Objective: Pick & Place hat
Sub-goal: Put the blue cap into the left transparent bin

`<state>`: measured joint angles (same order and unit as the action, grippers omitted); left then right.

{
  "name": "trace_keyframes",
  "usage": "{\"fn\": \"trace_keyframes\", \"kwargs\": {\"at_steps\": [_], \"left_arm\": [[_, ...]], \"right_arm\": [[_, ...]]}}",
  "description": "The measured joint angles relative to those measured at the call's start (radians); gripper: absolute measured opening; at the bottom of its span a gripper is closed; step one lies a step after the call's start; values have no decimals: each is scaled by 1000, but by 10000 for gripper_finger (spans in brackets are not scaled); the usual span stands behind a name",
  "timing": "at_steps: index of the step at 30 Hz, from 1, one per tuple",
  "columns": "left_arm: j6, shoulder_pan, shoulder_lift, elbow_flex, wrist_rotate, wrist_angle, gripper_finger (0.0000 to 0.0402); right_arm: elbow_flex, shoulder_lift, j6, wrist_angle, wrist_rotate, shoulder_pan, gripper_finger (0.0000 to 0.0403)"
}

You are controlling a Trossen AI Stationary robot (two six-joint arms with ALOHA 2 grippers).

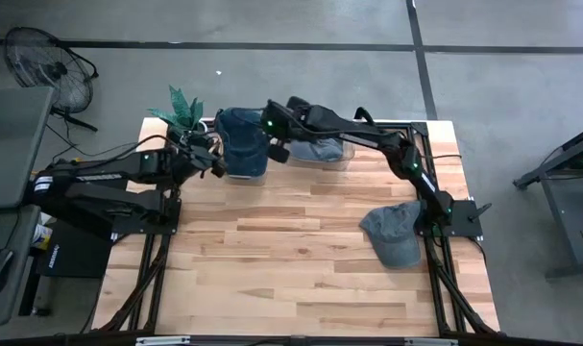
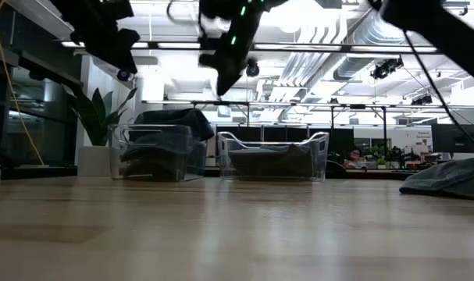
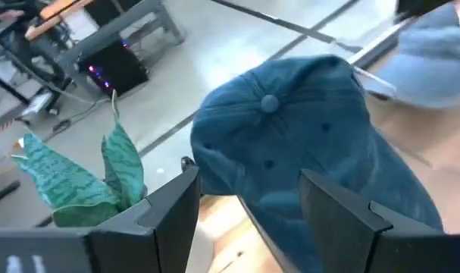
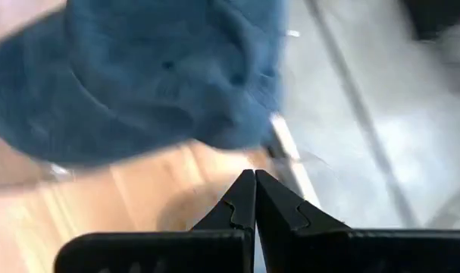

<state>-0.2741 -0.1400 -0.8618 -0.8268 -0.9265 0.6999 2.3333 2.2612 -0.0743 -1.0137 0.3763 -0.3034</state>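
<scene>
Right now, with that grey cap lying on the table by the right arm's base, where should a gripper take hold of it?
Probably the brim. The grey cap lies flat on the wooden table, its soft crown slumped; the brim is the stiffer edge. Come from above with fingers open across it.

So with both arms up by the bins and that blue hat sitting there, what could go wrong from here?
1. The left hand and right hand flank the blue hat closely, so the arms could collide.
2. The hat bulges above its clear bin; a passing hand could snag it and drag it out.
3. The plant stands right behind the left hand and might get knocked.
</scene>
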Motion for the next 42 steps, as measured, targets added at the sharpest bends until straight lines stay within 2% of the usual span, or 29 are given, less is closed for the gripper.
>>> {"fn": "trace_keyframes", "kwargs": {"at_steps": [2,6,8,11,18,25,33,37,42], "left_arm": [[1,-44,-16,0,19,-33,217],[32,-160,-50,26,55,-152,217],[42,-228,-63,57,121,-236,217],[64,-345,-67,101,282,-355,217],[49,-539,-66,120,439,-493,217],[2,-596,-111,120,638,-589,217],[-4,-593,-215,120,700,-687,210],[-2,-593,-241,121,734,-724,171],[19,-593,-243,120,741,-762,91]], "right_arm": [[0,-47,32,-75,79,44,0],[2,-123,122,-196,170,149,0],[1,-151,176,-245,230,205,0],[2,-181,257,-324,310,279,0],[-65,-189,484,-488,426,405,0],[-279,-208,730,-505,437,489,0],[-612,-334,1013,-407,429,583,0],[-777,-430,1124,-326,416,624,0],[-956,-548,1192,-178,406,663,0]]}}
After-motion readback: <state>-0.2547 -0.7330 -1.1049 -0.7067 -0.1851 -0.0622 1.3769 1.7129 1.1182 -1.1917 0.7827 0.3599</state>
